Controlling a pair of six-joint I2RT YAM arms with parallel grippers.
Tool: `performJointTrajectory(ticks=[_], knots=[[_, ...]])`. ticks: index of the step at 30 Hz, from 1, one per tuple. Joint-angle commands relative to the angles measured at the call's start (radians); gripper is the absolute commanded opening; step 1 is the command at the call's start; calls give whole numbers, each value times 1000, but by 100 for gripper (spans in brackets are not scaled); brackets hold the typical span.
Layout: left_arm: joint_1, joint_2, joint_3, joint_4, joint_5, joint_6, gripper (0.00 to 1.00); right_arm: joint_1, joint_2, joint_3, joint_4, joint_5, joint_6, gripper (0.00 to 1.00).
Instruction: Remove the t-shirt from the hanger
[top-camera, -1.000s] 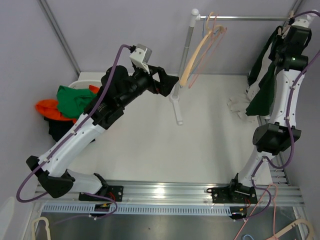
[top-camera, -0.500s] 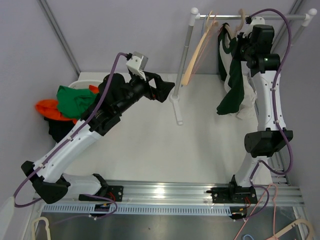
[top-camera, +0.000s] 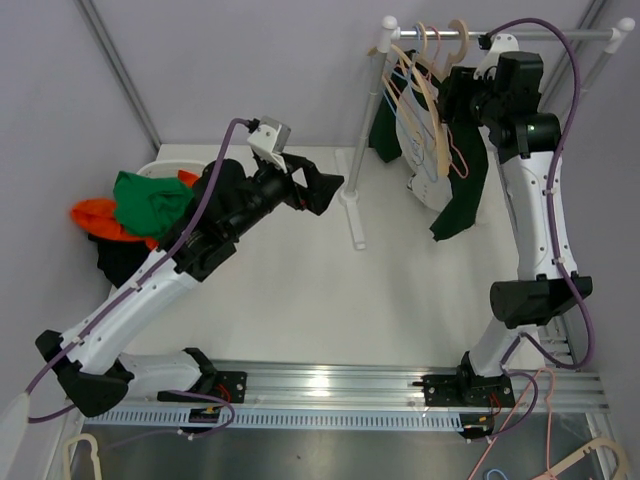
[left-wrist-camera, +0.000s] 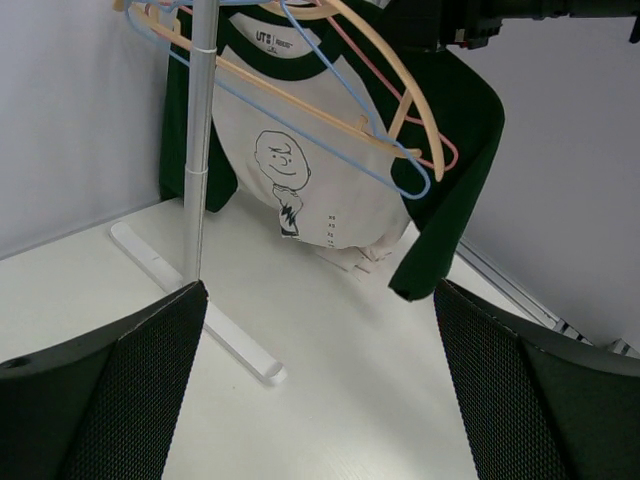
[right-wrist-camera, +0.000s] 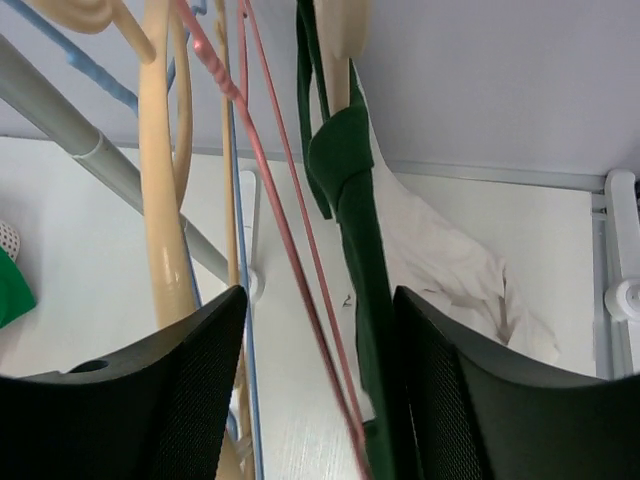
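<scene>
1. Your left tool (top-camera: 322, 190) hangs spread wide and empty above the surface (top-camera: 300, 280).
2. The t-shirt (top-camera: 428, 178) hangs from the rail (top-camera: 560, 35) among bare hangers (right-wrist-camera: 165, 200); it looks like light, limp cloth, so pinch a green sleeve or the hem.
3. Your right tool (right-wrist-camera: 315, 330) is spread at the shirt's shoulder, gripping nothing.

Left arm (top-camera: 150, 280) extended, jaws wide; right arm (top-camera: 535, 200) raised, jaws parted.
</scene>
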Motion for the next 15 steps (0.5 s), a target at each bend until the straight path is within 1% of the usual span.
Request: performJointTrajectory(ticks=[1, 7, 12, 15], knots=[[-11, -37, -18, 49, -13, -14, 100, 8, -96, -35, -28, 22, -2, 65], [-12, -59, -41, 57, -5, -20, 99, 28, -237, -221, 30, 100, -8, 66], [-12, -79, -55, 59, -5, -20, 99, 28, -300, -270, -36, 174, -19, 65], [-12, -89, -70, 62, -3, -22, 100, 28, -360, -345, -36, 191, -10, 66]])
